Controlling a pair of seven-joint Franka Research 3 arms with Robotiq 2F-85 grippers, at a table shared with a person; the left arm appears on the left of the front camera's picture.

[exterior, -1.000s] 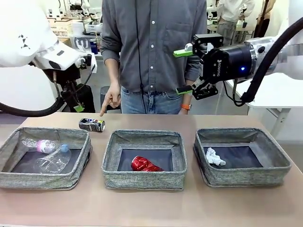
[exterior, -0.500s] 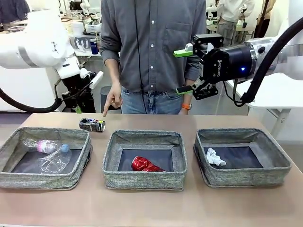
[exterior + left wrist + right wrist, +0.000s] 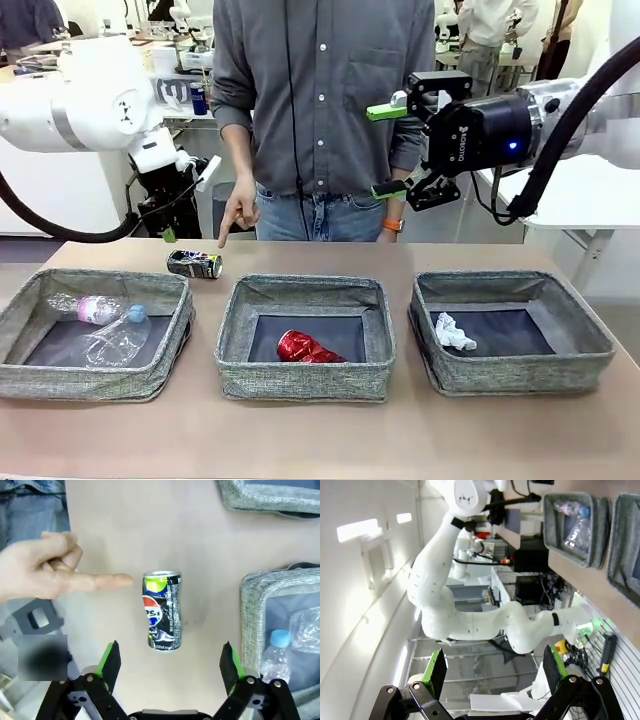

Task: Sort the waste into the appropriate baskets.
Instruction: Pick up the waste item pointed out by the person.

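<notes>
Hanging above the far left part of the surface [image 3: 320, 440], the left pincer [image 3: 170, 662] has its green-padded fingers spread wide with nothing between them; in its wrist view the dark printed can [image 3: 162, 611] lies on its side directly below the gap, untouched. The left arm bends down from the picture's left, its black pincer pointing at the surface behind the left basket [image 3: 95, 325]. A person's hand [image 3: 236, 212] points one finger down at the can [image 3: 194, 264], fingertip close beside its top end.

Off to the right, the right pincer [image 3: 388, 150] is held high in front of the person's torso, turned sideways, jaws wide apart and empty.

In the left basket lie the clear plastic bottle with pink label [image 3: 88, 308] and the clear plastic cup [image 3: 115, 340]. The crushed red can [image 3: 305, 348] sits in the middle basket [image 3: 305, 380], the crumpled white paper wad [image 3: 452, 332] in the right basket [image 3: 510, 375].
</notes>
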